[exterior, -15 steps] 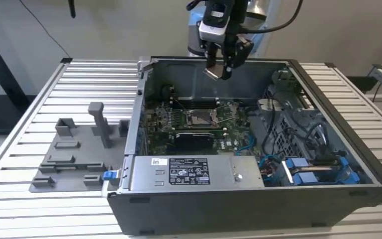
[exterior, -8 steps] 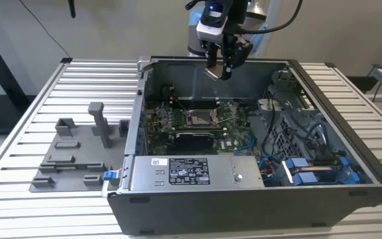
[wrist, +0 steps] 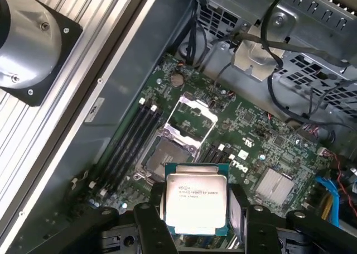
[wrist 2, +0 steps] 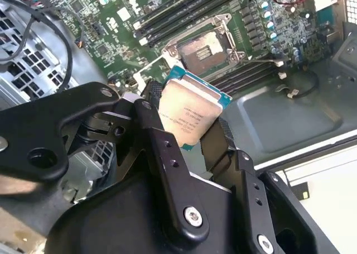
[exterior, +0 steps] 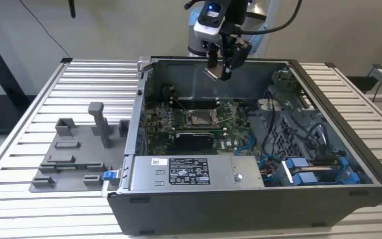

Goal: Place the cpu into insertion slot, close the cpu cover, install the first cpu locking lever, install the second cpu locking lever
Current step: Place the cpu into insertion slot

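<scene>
The claw (wrist 2: 186,117) pinches the chip (wrist: 196,201) by its edges, high above the open socket (wrist: 167,155) inside the computer case (exterior: 244,209); seating it well likely means keeping it level, corners matched, no pressing.

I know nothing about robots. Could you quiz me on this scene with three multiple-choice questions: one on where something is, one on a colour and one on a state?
1. Where is the cpu?
A) in a person's hand
B) in the gripper, held in the air
C) on the floor

2. What colour is the motherboard?
A) red
B) green
C) white

3. The insertion slot is:
A) empty
B) filled by a chip
C) covered with a cloth

Answers:
1 B, the black fingers clamp the chip's edges.
2 B, green board shows all around the slot.
3 A, its bare bed shows below the held chip.
</scene>
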